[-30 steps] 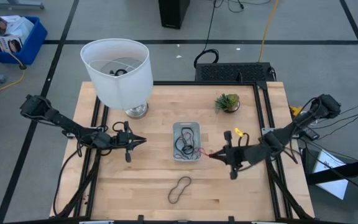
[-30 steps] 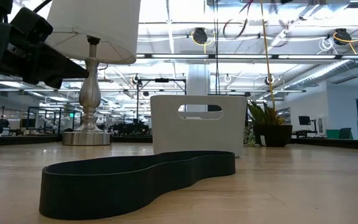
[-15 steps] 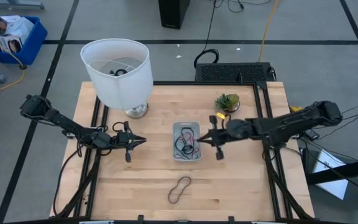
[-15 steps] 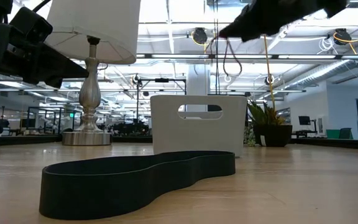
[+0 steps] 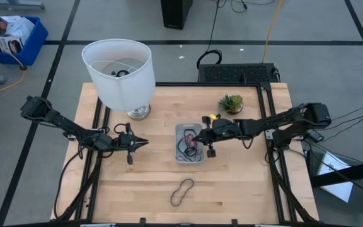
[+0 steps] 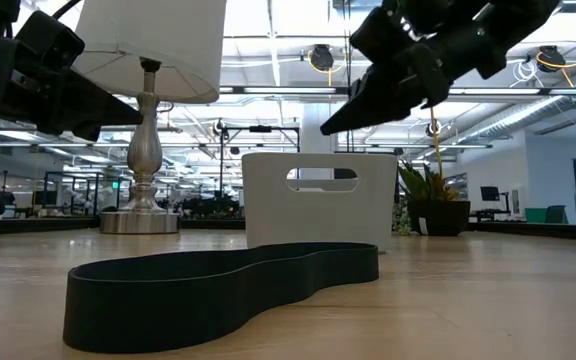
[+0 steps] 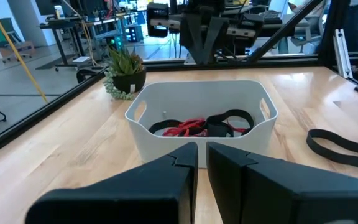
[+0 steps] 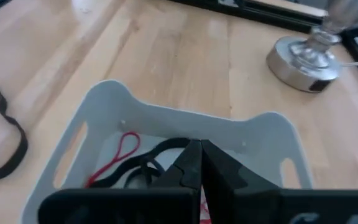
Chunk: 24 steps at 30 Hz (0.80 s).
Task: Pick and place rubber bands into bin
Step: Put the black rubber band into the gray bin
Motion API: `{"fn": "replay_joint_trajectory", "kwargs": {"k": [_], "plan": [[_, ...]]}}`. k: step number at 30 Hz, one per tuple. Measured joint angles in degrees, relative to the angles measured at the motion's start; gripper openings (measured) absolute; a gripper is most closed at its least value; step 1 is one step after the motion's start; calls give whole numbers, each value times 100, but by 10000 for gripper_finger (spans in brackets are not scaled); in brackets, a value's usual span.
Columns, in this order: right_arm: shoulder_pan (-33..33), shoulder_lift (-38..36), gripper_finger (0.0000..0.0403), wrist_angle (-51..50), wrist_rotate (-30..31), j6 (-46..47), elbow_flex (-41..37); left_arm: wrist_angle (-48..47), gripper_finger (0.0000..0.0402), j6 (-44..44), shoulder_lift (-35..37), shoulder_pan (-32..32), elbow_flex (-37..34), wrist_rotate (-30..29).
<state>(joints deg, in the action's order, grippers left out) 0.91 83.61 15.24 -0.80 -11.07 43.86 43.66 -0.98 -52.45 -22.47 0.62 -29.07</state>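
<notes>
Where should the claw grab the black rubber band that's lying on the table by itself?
Probably at the narrow waist of the black rubber band, coming straight down from above. It lies flat on the wooden table in a figure-eight, standing on its thin edge, and its two sides run closest together at the pinch. The claw's fingers could straddle both strands there and close across them.

Two slim matte-black jointed arms, tapered two-finger pincers (image 5: 196,137).

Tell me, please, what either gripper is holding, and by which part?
The left gripper holds nothing. The right gripper is shut over the bin; whether it pinches a rubber band cannot be told.
</notes>
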Motion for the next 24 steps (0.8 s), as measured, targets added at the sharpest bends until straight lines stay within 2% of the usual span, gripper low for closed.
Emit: {"fn": "replay_joint_trajectory", "kwargs": {"k": [7,11,17,22,24], "plan": [[-53,100,0,120,-95,33,0,-12,42,-14,0,1,-2,0],[86,-233,11,-119,-38,20,0,-15,42,-93,0,1,-2,1],[441,-1431,44,-1203,216,-201,-27,-178,42,-109,0,1,-2,1],[355,-2615,7,-1356,-113,-352,-510,-251,42,-56,0,1,-2,1],[174,-3074,6,-1220,-256,-250,-857,-255,42,-29,0,0,-2,1]]}}
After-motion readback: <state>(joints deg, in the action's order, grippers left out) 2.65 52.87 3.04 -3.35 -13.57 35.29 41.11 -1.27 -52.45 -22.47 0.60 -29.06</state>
